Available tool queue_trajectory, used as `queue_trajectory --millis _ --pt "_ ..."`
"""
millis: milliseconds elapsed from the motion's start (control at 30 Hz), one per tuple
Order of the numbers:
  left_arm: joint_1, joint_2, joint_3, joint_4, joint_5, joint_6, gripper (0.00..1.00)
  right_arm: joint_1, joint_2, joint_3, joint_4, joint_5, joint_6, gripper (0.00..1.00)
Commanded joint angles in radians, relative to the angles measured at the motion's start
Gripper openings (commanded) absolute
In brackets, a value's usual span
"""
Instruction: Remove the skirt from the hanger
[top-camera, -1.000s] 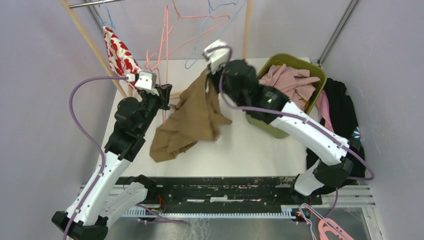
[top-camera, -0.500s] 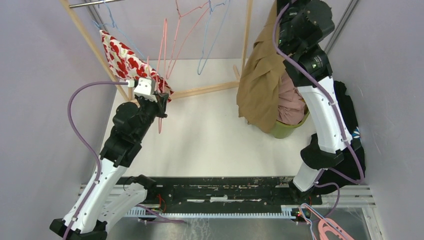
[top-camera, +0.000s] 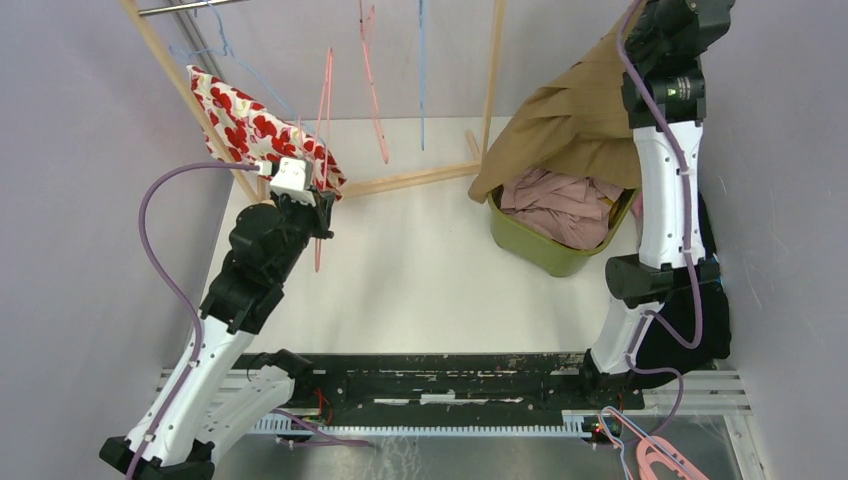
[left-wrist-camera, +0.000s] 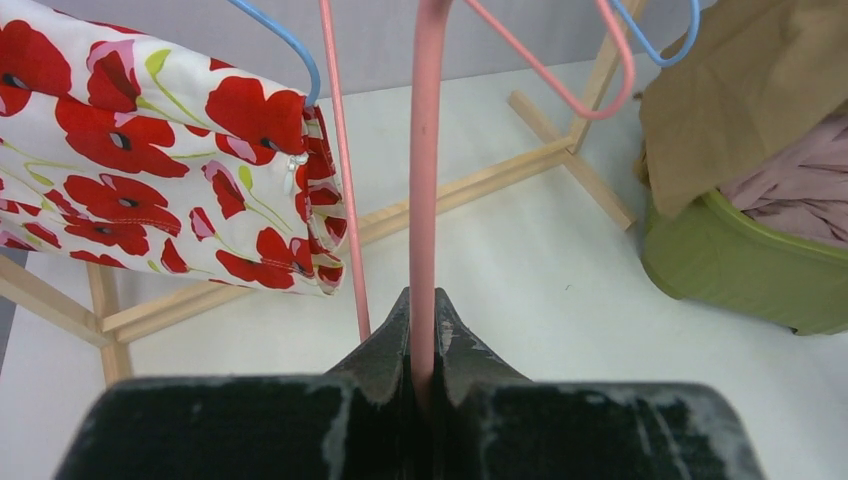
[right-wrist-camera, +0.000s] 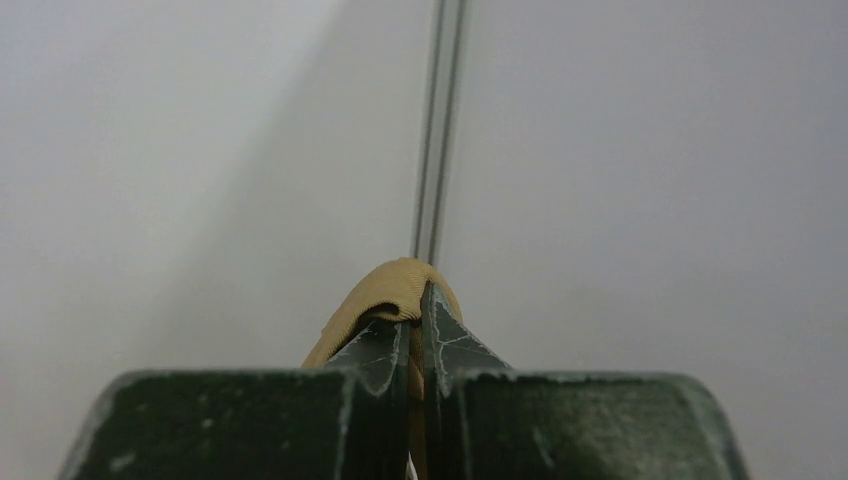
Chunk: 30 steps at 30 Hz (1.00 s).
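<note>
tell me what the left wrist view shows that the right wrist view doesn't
Only left wrist: a pink hanger clamped in its jaws, a poppy-print garment on a blue hanger, the wooden rack, a green basket of pink clothes. Only right wrist: a grey wall and metal rail behind its jaws. Both: the tan skirt, hanging over the basket in the left view, pinched as a fold in the right.

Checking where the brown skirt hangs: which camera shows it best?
Top external: the brown skirt hangs nearly whole from the right gripper, above the green bin. Left wrist catches only one part of it; right wrist only a pinched fold.
</note>
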Motion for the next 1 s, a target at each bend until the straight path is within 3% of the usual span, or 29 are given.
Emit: queue_trajectory --millis 0,133,400,567,767,967 --pt "-0.003 -0.001 0.041 0.005 -0.054 0.012 0.03 -0.114 -0.039 0.036 0.122 -0.05 0.101 0.01" --pt "-0.003 0.01 0.028 0.008 -0.073 0.013 0.03 -0.158 -0.095 -0.065 0.116 -0.095 0.145 0.01" --pt "-0.002 0.042 0.006 0.069 -0.042 -0.016 0.03 -0.161 -0.167 -0.107 0.047 -0.171 0.212 0.01" --pt "-0.003 0.043 -0.006 0.082 -0.028 -0.023 0.03 -0.161 -0.263 -0.164 -0.033 -0.267 0.368 0.01" --pt "-0.003 0.052 -0.008 0.082 0.0 -0.016 0.03 -0.161 -0.417 -0.359 -0.055 -0.355 0.548 0.01" --pt "-0.002 0.07 -0.011 0.085 0.032 -0.02 0.03 -0.16 -0.584 -0.6 -0.091 -0.341 0.584 0.01"
